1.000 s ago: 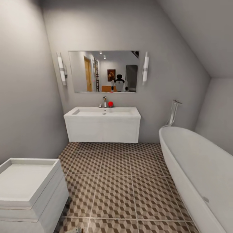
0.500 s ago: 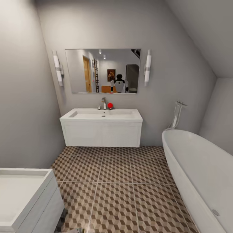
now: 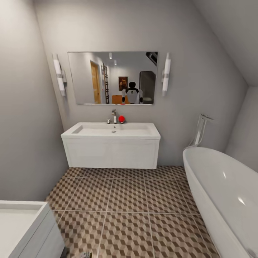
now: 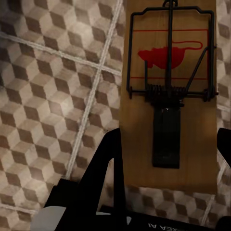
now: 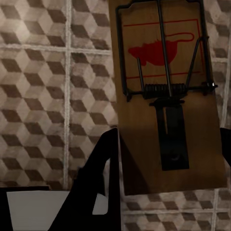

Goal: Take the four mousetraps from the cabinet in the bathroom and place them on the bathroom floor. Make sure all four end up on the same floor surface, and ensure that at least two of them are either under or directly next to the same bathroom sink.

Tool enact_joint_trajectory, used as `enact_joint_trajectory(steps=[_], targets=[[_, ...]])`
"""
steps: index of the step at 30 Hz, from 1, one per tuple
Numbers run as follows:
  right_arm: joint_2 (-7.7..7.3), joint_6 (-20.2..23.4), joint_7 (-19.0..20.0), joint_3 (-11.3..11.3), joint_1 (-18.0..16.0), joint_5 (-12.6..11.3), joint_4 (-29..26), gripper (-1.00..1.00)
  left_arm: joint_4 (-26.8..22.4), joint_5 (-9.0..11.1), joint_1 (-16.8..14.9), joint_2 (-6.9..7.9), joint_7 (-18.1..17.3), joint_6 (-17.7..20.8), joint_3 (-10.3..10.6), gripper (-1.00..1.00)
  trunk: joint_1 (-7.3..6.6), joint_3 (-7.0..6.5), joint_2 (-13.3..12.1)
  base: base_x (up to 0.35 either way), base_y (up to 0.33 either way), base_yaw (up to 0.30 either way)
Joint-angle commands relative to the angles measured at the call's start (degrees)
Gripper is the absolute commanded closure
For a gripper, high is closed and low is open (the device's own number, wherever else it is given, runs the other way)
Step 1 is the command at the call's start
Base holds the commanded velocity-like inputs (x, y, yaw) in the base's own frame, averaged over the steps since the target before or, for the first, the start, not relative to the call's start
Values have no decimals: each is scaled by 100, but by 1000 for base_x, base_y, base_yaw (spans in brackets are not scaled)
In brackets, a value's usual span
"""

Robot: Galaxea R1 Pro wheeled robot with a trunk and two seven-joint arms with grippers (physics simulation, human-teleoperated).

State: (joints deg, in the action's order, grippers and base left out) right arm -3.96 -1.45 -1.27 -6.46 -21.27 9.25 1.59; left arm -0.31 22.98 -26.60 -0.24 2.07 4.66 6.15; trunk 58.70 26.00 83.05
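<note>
sink (image 3: 111,130) looms nearer than before; both grippers grip mousetraps (image 4: 168,96).

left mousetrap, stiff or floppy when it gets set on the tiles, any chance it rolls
Probably stiff: the mousetrap is a flat wooden board that stays straight while held at one end between the jaws. It looks thin, so likely light. Flat and rectangular, it should lie still on the floor rather than roll, though the wire spring could snap if jolted.

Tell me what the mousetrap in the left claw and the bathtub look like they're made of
The mousetrap looks like a tan wooden board with matte grain, dark metal wire and spring, and a red printed mouse. The bathtub looks like glossy white acrylic or enamel, judging by its bright highlights; which one can't be told.
</note>
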Motion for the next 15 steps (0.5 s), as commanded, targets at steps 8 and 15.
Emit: enact_joint_trajectory(steps=[8, 15], targets=[[27, -50, -4, -48, -8, 29, 20, 100, 0, 81, -3, 81, 21, 16, 53, 100, 3, 6, 3, 321, 0, 0], [32, -41, -4, -57, -8, -21, 21, 100, -22, 34, -3, 103, 21, -32, 59, 100, 3, 6, 3, 321, 0, 0]])
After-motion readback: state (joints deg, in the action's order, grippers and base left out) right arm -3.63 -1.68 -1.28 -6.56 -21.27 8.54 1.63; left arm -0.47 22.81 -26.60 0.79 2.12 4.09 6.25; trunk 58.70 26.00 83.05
